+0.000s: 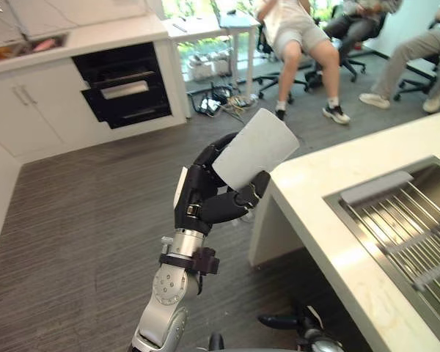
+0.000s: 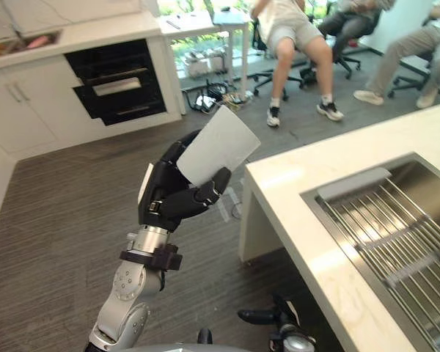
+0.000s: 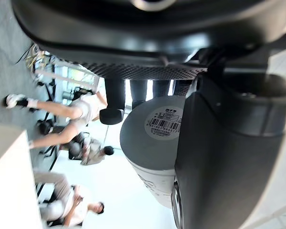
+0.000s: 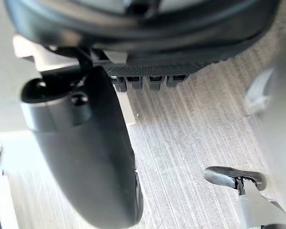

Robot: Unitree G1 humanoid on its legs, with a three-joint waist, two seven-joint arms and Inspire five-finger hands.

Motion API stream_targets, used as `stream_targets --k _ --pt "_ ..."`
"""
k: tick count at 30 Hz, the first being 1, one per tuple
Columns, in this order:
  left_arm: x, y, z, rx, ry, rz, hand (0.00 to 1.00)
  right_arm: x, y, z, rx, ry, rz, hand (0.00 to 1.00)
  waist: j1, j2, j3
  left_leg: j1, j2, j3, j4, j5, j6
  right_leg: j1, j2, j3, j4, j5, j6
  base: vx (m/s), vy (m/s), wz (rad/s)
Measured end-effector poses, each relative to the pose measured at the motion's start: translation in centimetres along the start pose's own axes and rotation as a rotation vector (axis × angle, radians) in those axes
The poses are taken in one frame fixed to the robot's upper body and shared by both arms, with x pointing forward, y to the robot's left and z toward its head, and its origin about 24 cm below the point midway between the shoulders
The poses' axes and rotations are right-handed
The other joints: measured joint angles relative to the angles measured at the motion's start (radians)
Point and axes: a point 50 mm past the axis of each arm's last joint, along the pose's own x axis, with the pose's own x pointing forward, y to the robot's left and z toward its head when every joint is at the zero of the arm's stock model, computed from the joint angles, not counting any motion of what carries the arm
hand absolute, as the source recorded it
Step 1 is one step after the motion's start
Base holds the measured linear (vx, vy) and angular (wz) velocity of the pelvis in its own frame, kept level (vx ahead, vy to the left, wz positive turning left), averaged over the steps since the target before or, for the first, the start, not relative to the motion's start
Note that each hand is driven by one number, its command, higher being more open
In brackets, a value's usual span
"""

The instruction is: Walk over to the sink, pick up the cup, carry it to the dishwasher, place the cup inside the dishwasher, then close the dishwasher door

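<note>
The plain white cup (image 1: 255, 149), tilted, is clasped in the left robot hand (image 1: 199, 196) above the floor (image 1: 81, 220).

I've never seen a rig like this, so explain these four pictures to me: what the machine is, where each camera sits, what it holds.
It is a walking robot with two arms. The two wide pictures come from cameras in its head, looking down; the close-ups come from its wrists. The left robot hand is curled round a tilted white cup above the floor. The right robot hand hangs above the floor. On the right is a counter with a steel sink. Across the room a dark dishwasher shows its racks; people sit beyond.
</note>
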Motion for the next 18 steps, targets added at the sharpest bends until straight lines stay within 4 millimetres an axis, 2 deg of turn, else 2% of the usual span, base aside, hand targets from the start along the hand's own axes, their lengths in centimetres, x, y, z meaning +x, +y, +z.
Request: stream_targets --k 1,2,3,5,6,7,8,9,10,11,13,15,16,18 --pt "0.0 0.5 0.2 0.012 -0.013 0.02 0.0 0.0 0.0 0.2 0.016 -0.009 -0.003 1.0 -0.011 0.0 0.003 -0.016 0.011 -0.031 0.033 -0.019 0.005 -0.034 0.052 0.089 0.022 -0.063 0.001 0.2 0.043 1.02" --pt "0.1 1.0 0.4 0.042 -0.025 0.052 0.0 0.1 0.2 0.6 0.011 -0.031 0.004 1.0 -0.023 0.0 0.005 -0.04 0.025 -0.079 0.074 -0.042 0.008 -0.076 0.137 0.186 0.013 -0.125 0.002 0.16 0.003 1.17" --pt "0.1 1.2 0.5 0.052 -0.029 0.065 0.0 0.1 0.5 0.9 0.016 -0.049 0.01 1.0 -0.022 -0.011 0.021 -0.043 0.027 -0.122 0.101 -0.052 0.0 -0.108 0.21 0.273 -0.007 -0.151 0.001 0.11 -0.015 1.12" --pt "0.1 1.1 0.3 0.051 -0.021 0.068 0.0 0.1 0.7 1.1 0.02 -0.059 0.01 1.0 -0.031 -0.018 0.033 -0.058 0.012 -0.202 0.152 -0.08 -0.01 -0.146 0.291 0.393 -0.065 -0.151 0.008 0.1 -0.066 1.39" --pt "0.1 1.0 0.3 0.052 -0.023 0.063 0.0 0.1 0.7 1.2 0.019 -0.066 0.011 1.0 -0.037 -0.03 0.038 -0.075 -0.016 -0.255 0.191 -0.101 -0.017 -0.158 0.31 0.443 -0.111 -0.147 0.011 0.09 -0.104 1.61" --pt "0.1 0.9 0.3 0.052 -0.022 0.059 0.0 0.1 0.7 1.1 0.02 -0.065 0.011 1.0 -0.037 -0.04 0.038 -0.078 -0.037 -0.282 0.207 -0.112 -0.019 -0.159 0.307 0.462 -0.141 -0.142 0.014 0.11 -0.15 1.53" --pt "0.1 0.8 0.4 0.053 -0.025 0.053 0.0 -0.1 0.8 0.8 0.024 -0.06 0.01 1.0 -0.025 -0.077 0.029 -0.086 -0.088 -0.318 0.241 -0.148 -0.025 -0.151 0.268 0.459 -0.203 -0.106 0.009 0.16 -0.202 1.5" --pt "0.0 0.5 0.3 0.037 -0.027 0.058 0.0 -0.1 0.9 1.1 0.031 -0.07 0.004 1.0 -0.027 -0.067 0.038 -0.117 -0.082 -0.3 0.323 -0.203 -0.027 -0.131 0.244 0.398 -0.194 -0.077 0.024 0.17 -0.211 1.5" --pt "-0.1 0.3 0.4 0.025 -0.028 0.06 0.0 -0.2 0.8 1.2 0.031 -0.079 -0.002 1.0 -0.031 -0.046 0.034 -0.139 -0.048 -0.257 0.353 -0.221 -0.043 -0.114 0.245 0.359 -0.212 -0.08 0.019 0.17 -0.202 1.51" --pt "-0.1 -0.3 0.6 -0.003 -0.039 0.05 0.0 -0.2 0.6 1.9 0.026 -0.109 -0.006 1.0 -0.028 -0.009 0.037 -0.172 0.016 -0.193 0.404 -0.232 -0.09 -0.084 0.254 0.299 -0.227 -0.083 0.015 0.17 -0.17 1.09" --pt "0.0 -0.9 0.8 -0.039 -0.056 0.046 0.0 -0.2 0.6 2.9 0.026 -0.153 -0.007 1.0 -0.016 0.015 0.032 -0.189 0.065 -0.124 0.431 -0.239 -0.114 -0.036 0.264 0.24 -0.255 -0.083 0.015 0.2 -0.134 0.99" --pt "0.1 -1.1 1.5 -0.054 -0.086 0.045 0.0 -0.3 1.3 4.5 0.046 -0.224 -0.001 1.0 -0.018 0.011 0.034 -0.196 0.104 0.031 0.463 -0.247 -0.099 0.028 0.268 0.198 -0.294 -0.083 0.014 0.16 -0.057 0.81" --pt "0.1 -1.2 2.0 -0.058 -0.109 0.041 0.0 -0.4 1.4 5.2 0.061 -0.258 -0.004 1.0 -0.016 0.01 0.034 -0.201 0.132 0.131 0.478 -0.262 -0.07 0.052 0.273 0.181 -0.311 -0.083 0.014 0.12 0.01 0.56" --pt "0.2 -1.3 2.3 -0.077 -0.126 0.034 0.0 -0.3 1.5 5.7 0.084 -0.273 -0.014 1.0 -0.016 0.006 0.029 -0.205 0.145 0.217 0.48 -0.263 -0.051 0.069 0.272 0.168 -0.324 -0.083 0.014 0.1 0.046 0.48"
